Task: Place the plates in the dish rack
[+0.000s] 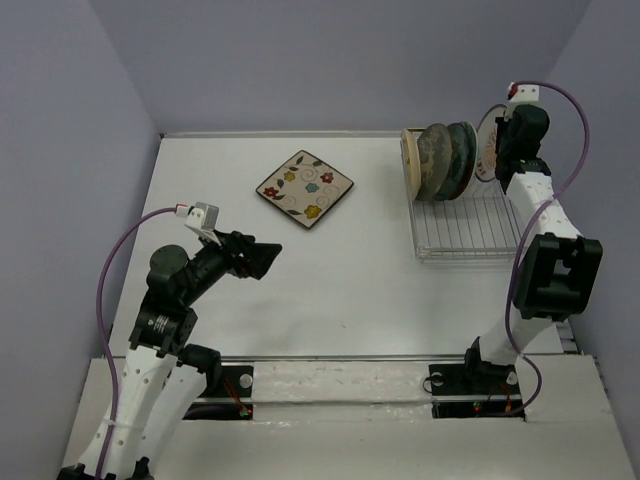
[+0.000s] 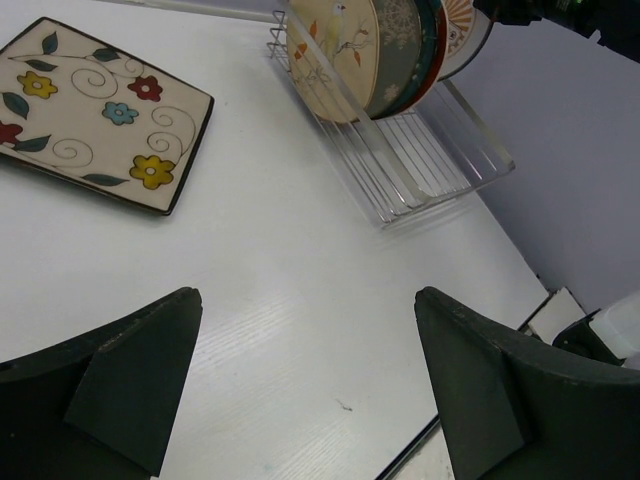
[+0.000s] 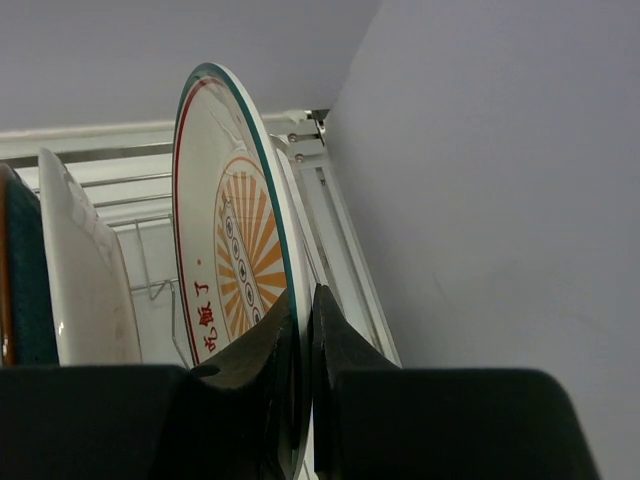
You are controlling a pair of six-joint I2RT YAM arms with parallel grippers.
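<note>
The sunburst plate (image 3: 240, 260) is pinched at its rim by the clenched right claw (image 3: 305, 305) and held upright at the rack's (image 1: 470, 235) far right, beside the other plates (image 1: 447, 160). It is judged glazed, slippery and breakable, so best taken by the edge. The left claw (image 2: 308, 300) is spread wide and empty, near the square floral plate (image 1: 304, 187) on the table (image 1: 350, 290).

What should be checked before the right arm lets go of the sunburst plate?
1. Right gripper shut on the orange-sunburst plate rim: ok.
2. That plate seated between dish rack prongs: cannot tell, its lower edge is hidden.
3. Gap to the neighbouring plate: ok, apart where visible.
4. Left gripper open and empty: ok.
5. Square floral plate loaded: not ok, it lies flat on the table.
</note>
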